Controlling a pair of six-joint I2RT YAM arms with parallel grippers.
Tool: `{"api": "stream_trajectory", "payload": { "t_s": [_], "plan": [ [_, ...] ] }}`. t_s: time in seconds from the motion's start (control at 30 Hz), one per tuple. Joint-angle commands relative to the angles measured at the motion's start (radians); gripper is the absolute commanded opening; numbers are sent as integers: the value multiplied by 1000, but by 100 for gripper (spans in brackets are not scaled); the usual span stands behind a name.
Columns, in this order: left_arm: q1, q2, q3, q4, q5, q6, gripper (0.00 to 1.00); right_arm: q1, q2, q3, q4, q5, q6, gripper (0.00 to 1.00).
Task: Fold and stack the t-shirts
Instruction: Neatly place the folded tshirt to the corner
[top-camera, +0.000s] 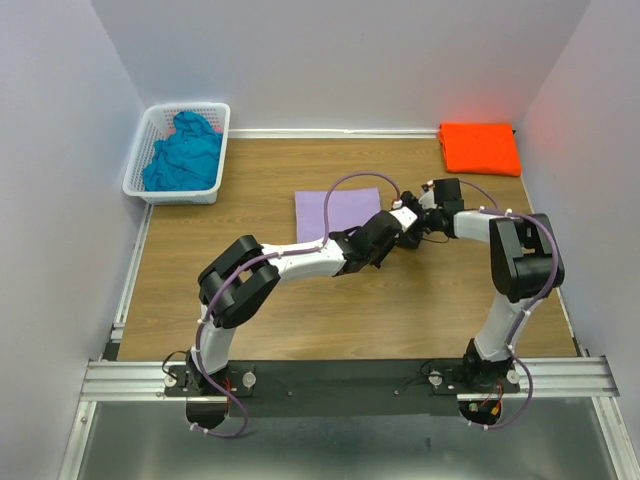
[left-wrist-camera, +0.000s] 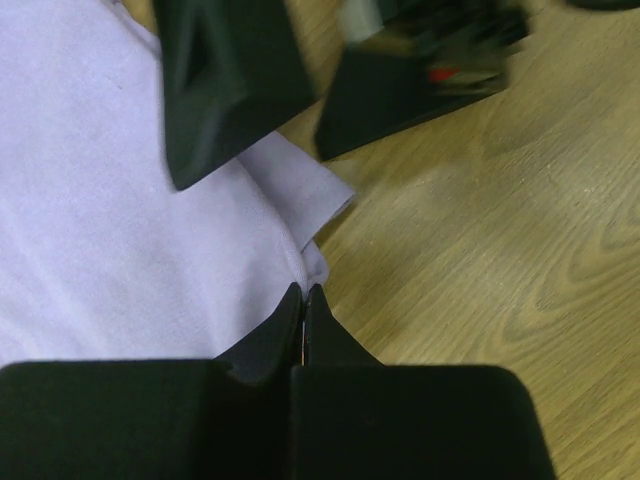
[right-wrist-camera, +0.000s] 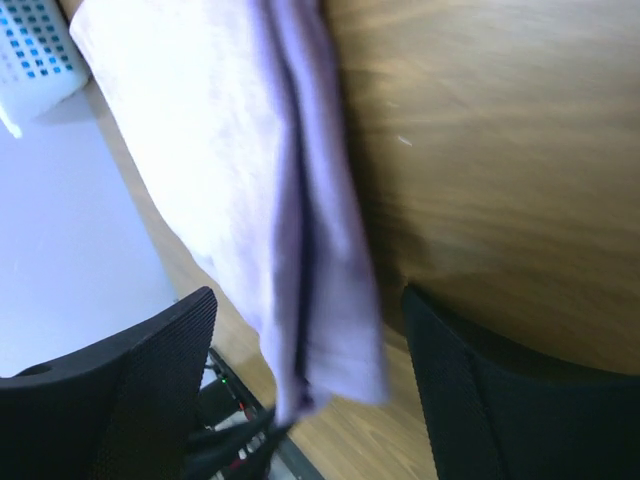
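Left gripper (left-wrist-camera: 304, 295) had its fingers pressed together at a right-hand corner of the lavender shirt (top-camera: 337, 212); whether cloth was caught, I couldn't tell. Right gripper (right-wrist-camera: 308, 298) stood spread wide, straddling that shirt's right edge. The shirt lay folded flat mid-table (top-camera: 200, 260), long side running left to right. Farther back sat the orange shirt (top-camera: 480, 148), folded, far right, and the teal shirt (top-camera: 182, 155), crumpled in the white basket (top-camera: 140, 182), far left.

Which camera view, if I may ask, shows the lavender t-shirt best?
The top external view: the folded lavender t-shirt appears nearly whole. The left wrist view shows only one corner, the right wrist view a blurred folded edge.
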Motion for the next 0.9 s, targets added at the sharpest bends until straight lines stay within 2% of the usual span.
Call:
{"api": "stream_trajectory", "payload": {
  "t_s": [0.0, 0.07, 0.27, 0.63, 0.67, 0.7, 0.83, 0.87],
  "plan": [
    [3, -45, -1, 37, 23, -25, 0, 59, 98, 35, 29, 35, 0, 80],
    [3, -48, 1, 41, 27, -28, 0, 87, 129, 54, 37, 30, 2, 79],
    [3, -43, 10, 46, 34, -32, 0, 121, 175, 115, 41, 22, -4, 67],
    [4, -60, 1, 55, 59, -52, 0, 130, 177, 123, 37, 59, -73, 14],
    [7, -64, 2, 49, 66, -61, 2, 130, 169, 123, 34, 67, -91, 11],
    [9, -71, 2, 45, 68, -66, 3, 130, 168, 123, 29, 73, -102, 1],
    [29, -132, -19, 37, 88, -87, 21, 127, 168, 159, 12, 104, -167, 0],
    [45, -141, -24, 37, 95, -94, 31, 125, 169, 169, -20, 110, -200, 1]
  ]
}}
